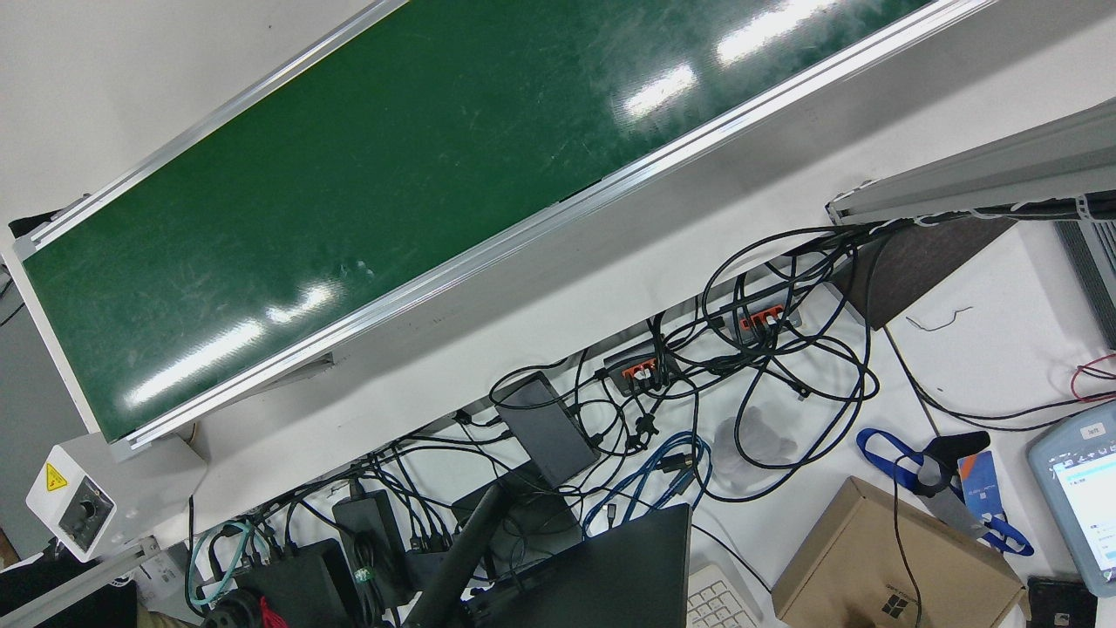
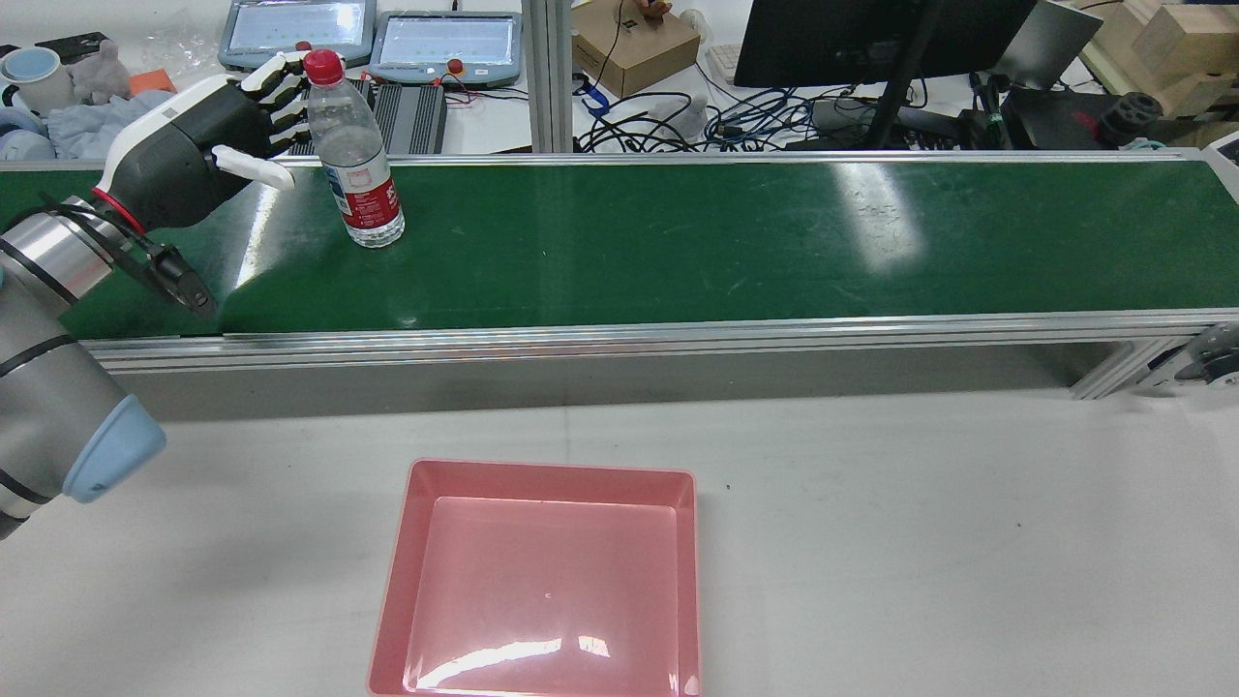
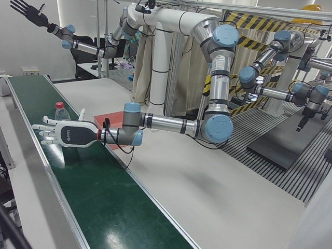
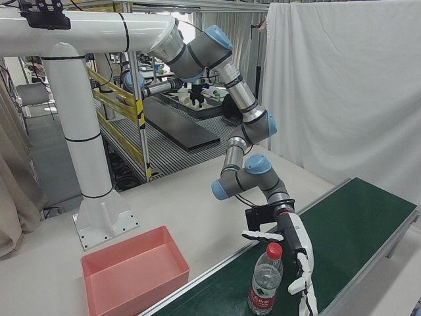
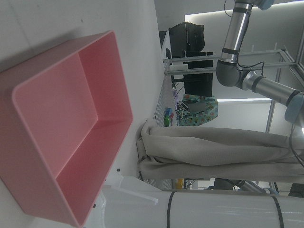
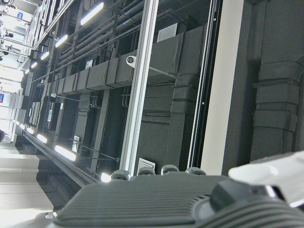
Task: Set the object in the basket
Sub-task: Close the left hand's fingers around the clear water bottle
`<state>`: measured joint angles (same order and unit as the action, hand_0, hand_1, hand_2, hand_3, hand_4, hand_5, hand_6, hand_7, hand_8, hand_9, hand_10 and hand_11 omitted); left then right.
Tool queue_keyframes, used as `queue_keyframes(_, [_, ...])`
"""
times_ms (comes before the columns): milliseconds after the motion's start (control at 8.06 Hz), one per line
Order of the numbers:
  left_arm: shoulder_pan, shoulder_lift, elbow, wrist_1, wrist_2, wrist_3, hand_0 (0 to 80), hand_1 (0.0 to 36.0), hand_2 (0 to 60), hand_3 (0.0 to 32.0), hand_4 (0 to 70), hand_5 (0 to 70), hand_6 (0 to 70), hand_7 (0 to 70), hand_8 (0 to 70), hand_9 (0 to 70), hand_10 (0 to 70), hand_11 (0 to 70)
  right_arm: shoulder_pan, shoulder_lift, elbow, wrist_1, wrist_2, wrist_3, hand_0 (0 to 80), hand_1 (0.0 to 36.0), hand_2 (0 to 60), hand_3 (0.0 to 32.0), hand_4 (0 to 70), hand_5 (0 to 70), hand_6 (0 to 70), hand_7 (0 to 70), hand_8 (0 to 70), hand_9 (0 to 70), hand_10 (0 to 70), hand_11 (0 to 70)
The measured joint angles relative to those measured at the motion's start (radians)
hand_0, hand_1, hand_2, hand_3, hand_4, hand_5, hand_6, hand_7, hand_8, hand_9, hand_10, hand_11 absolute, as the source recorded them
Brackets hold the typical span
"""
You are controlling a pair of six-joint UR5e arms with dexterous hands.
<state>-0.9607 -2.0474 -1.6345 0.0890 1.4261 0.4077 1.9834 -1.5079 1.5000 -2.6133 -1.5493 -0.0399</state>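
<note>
On the green conveyor belt (image 2: pixel 678 242), near its left end in the rear view, your water bottle (image 2: pixel 358 160) stands upright: clear plastic, red cap, red-and-white label low on the body, looks nearly empty. Your left hand (image 2: pixel 208 136) sits just beside it on the belt's left, fingers (image 2: pixel 281 82) spread and reaching behind the bottle's neck, thumb out in front. It holds nothing; you likely have it splayed that wide so the bottle can slip between thumb and fingers before you close. Whether any finger touches the bottle, you can't tell from here. The left-front view shows the same hand (image 3: pixel 62 134) flat and wide open, with the bottle (image 3: pixel 61 111) just past it.

Your right hand (image 3: pixel 26 10) is raised high and well away from the belt, fingers fanned, empty, probably parked to keep clear. Its own camera shows only ceiling.

Your pink basket (image 2: pixel 542 479) sits empty on the white table (image 2: pixel 920 542) on the near side of the belt, well apart from the bottle, open top up, so a lift-and-carry back toward the robot should reach it.
</note>
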Motion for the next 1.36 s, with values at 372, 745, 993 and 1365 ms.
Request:
queue_keyframes(372, [0.000,-0.001,0.000,0.000,0.000,0.000,49.1,16.7,25.8,0.2,7.8,62.1,11.1,18.2,19.8,27.2,22.6,34.3,0.000,0.000,0.000,0.000,0.000,0.000,0.0,0.0,0.0,0.0,0.0,0.0,0.0,0.0,0.0,0.0,0.0,0.0])
queue_keyframes(745, [-0.005,-0.007,-0.003,0.002,-0.001,0.024,80.0,36.0,60.0,0.0,51.4,70.0,70.0,70.0,70.0,70.0,70.0,70.0,0.000,0.000,0.000,0.001,0.000,0.000,0.0,0.0,0.0,0.0,0.0,0.0,0.0,0.0,0.0,0.0,0.0,0.0])
queue_keyframes(993, [-0.008,-0.016,-0.009,0.003,-0.001,0.051,80.0,36.0,58.3,0.0,49.9,70.0,70.0,70.0,70.0,70.0,70.0,70.0,0.000,-0.001,0.001,0.001,0.000,0.000,0.0,0.0,0.0,0.0,0.0,0.0,0.0,0.0,0.0,0.0,0.0,0.0])
queue_keyframes(1365, [-0.004,-0.041,-0.071,0.052,0.006,0.051,80.0,33.4,46.7,0.0,44.5,70.0,70.0,70.0,70.0,70.0,70.0,70.0,0.000,0.000,0.000,0.000,0.000,0.000,0.0,0.0,0.0,0.0,0.0,0.0,0.0,0.0,0.0,0.0,0.0,0.0])
